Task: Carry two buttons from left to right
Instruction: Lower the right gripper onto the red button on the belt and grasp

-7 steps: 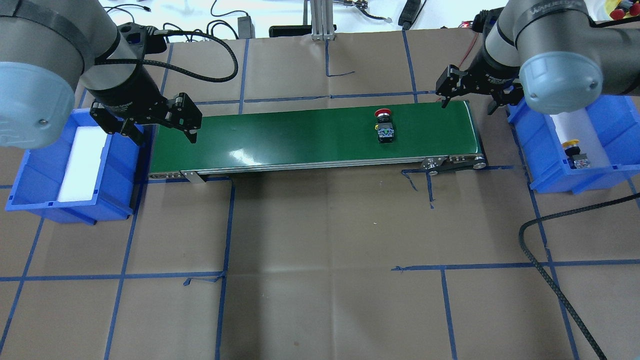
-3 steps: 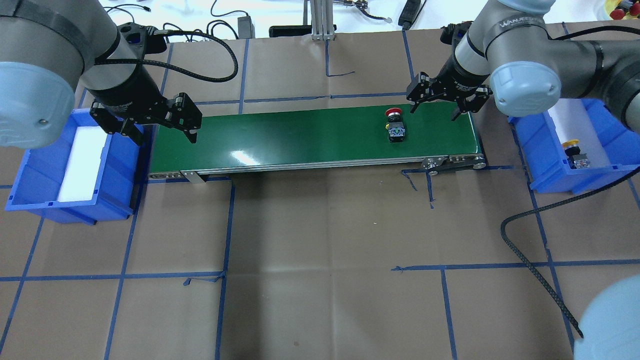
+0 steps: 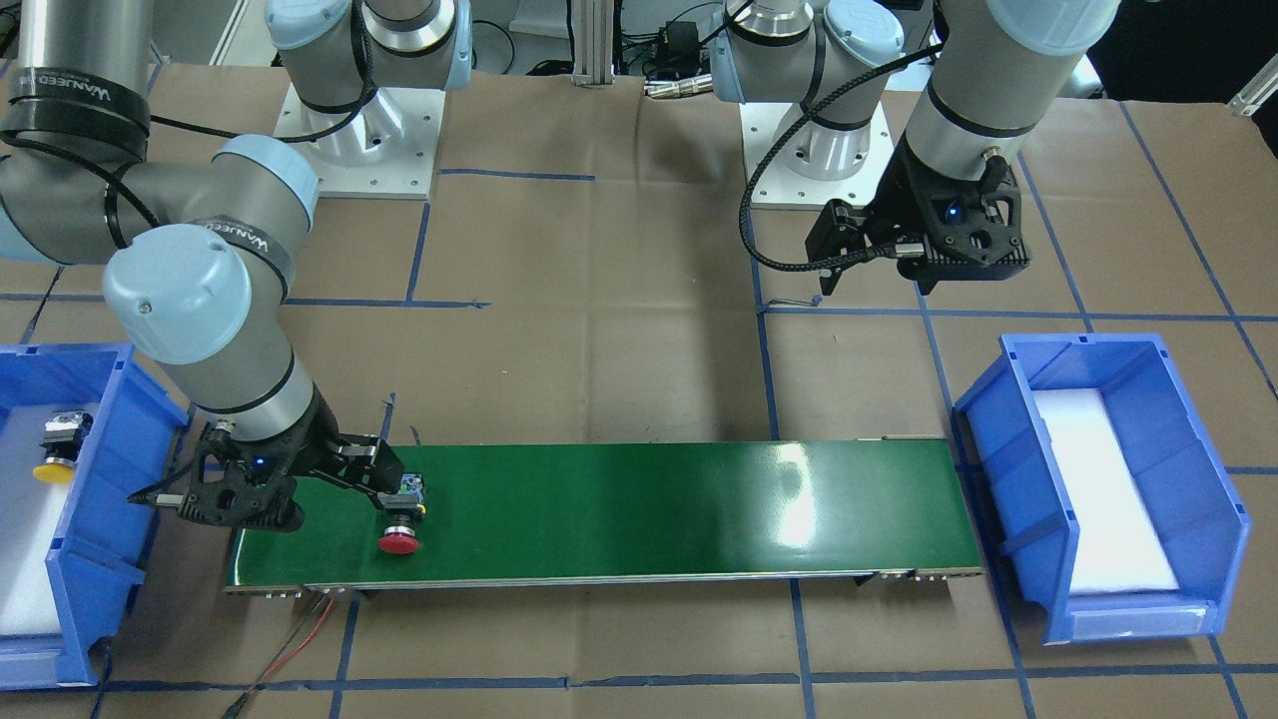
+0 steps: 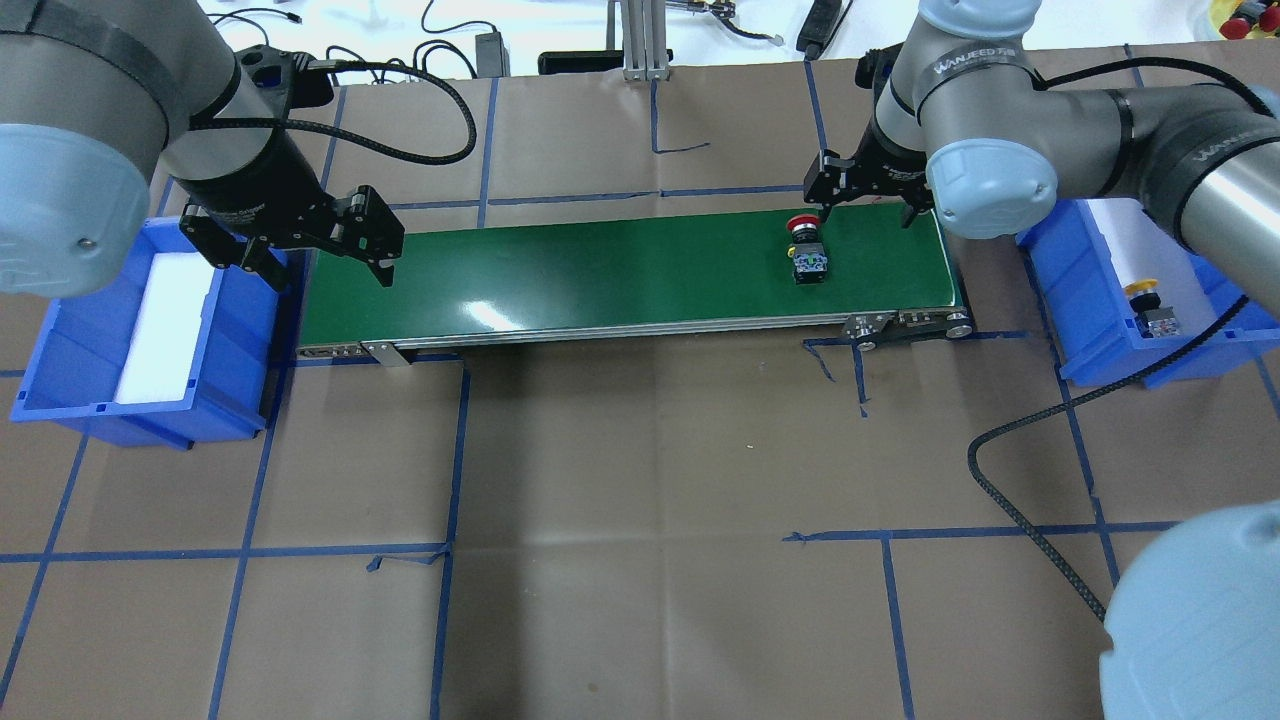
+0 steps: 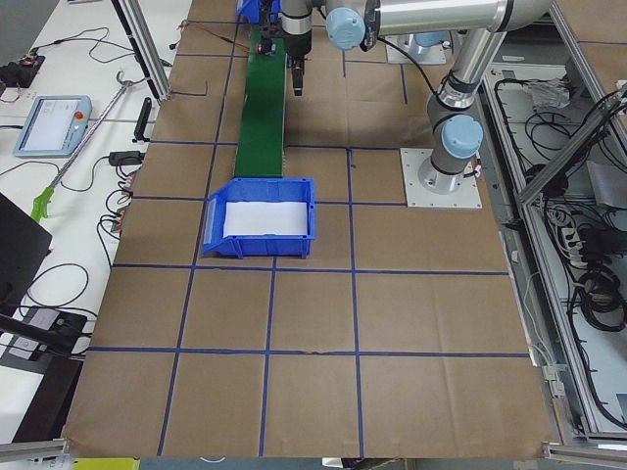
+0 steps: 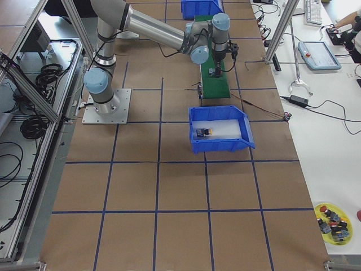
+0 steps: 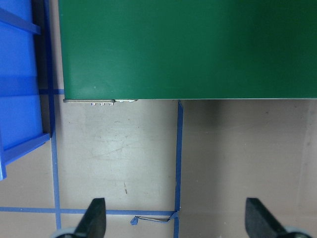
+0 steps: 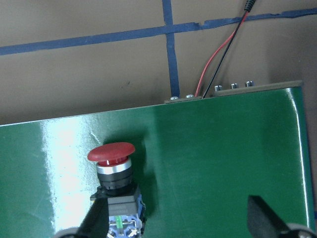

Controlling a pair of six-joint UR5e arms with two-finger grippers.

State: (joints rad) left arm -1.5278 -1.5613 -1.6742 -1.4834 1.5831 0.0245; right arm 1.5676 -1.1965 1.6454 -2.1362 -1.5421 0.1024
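The red-capped button [image 4: 806,252] lies on its side on the green conveyor belt [image 4: 600,270] near its right end, cap toward the far edge. It also shows in the front view [image 3: 402,519] and the right wrist view [image 8: 114,178]. My right gripper [image 4: 865,205] is open just above the belt, and the button's body lies by one of its fingers [image 8: 101,218]. The yellow-capped button [image 4: 1150,305] lies in the right blue bin [image 4: 1090,340]. My left gripper [image 4: 325,265] is open and empty over the table in front of the belt's left end, beside the left blue bin [image 4: 60,360].
The left bin holds only a white foam pad [image 4: 165,320]. A red and black wire [image 8: 218,64] runs off the belt's right end. A black cable [image 4: 1030,520] trails over the table at the right. A yellow plate of spare buttons [image 6: 333,217] sits far off.
The red button has ridden rightward along the belt. My right arm has moved a little left and down over the belt, meeting the button. My left arm has not moved.
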